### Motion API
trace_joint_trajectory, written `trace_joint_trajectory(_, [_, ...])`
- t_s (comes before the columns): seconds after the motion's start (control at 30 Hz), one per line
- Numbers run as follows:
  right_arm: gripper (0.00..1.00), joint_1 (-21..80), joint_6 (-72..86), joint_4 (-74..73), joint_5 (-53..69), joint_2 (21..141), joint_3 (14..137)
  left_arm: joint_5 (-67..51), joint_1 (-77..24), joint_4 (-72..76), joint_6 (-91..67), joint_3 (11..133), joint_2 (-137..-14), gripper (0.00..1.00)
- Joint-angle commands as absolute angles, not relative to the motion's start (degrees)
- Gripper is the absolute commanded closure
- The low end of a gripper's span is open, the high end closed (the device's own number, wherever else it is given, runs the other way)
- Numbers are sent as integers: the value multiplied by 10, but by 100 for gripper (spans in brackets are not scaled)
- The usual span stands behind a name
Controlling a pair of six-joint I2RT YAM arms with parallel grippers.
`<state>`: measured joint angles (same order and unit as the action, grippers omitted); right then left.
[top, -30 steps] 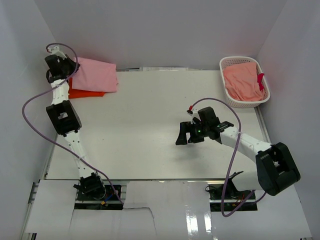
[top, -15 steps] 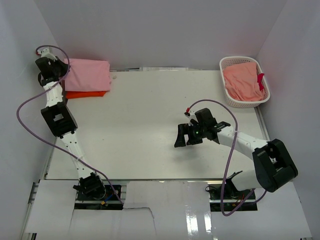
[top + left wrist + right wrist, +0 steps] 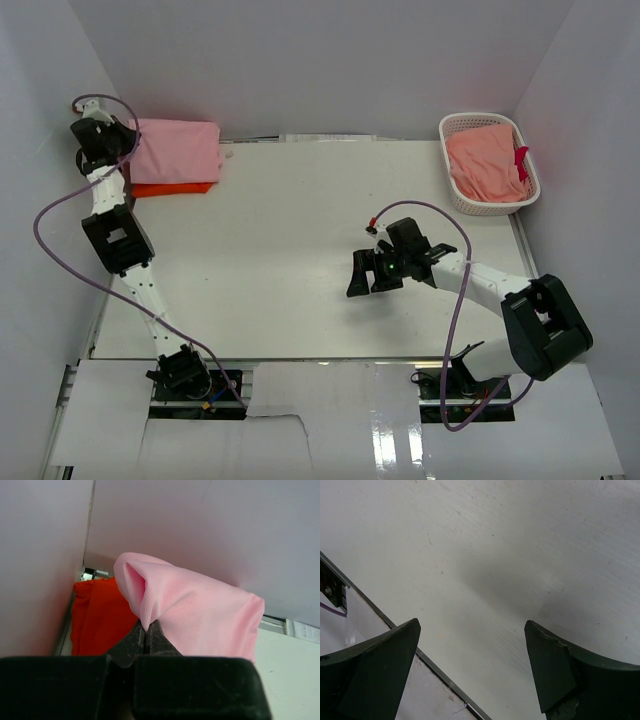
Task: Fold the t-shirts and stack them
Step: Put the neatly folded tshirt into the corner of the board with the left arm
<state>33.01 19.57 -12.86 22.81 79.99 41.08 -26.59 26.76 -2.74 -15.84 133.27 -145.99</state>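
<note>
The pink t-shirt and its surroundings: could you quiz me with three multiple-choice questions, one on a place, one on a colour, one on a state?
1. Where is the white basket? A far right corner; B far left corner; C table's middle.
2. What colour lies under the pink t-shirt? A blue; B orange; C green.
3. The left gripper is: A wide open; B shut on the pink t-shirt; C holding the basket.
Answers: 1 A, it stands at the far right edge. 2 B, the orange t-shirt peeks out beneath. 3 B, its jaws pinch a pink fold.
</note>
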Motion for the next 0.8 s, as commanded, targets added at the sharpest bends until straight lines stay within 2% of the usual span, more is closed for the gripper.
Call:
trace_joint_trajectory(0.0, [9,335,203,-111,229,805,424,-270,277,-20,-156,1353,-1463,100])
trace_joint_trajectory(0.7, [9,346,211,-104,231,827,432,-249,277,-25,-151,1382,-1546,100])
trace_joint_trajectory(0.77, [9,347,212,-102,231,829,430,-250,277,-22,-156,1386,-1552,84])
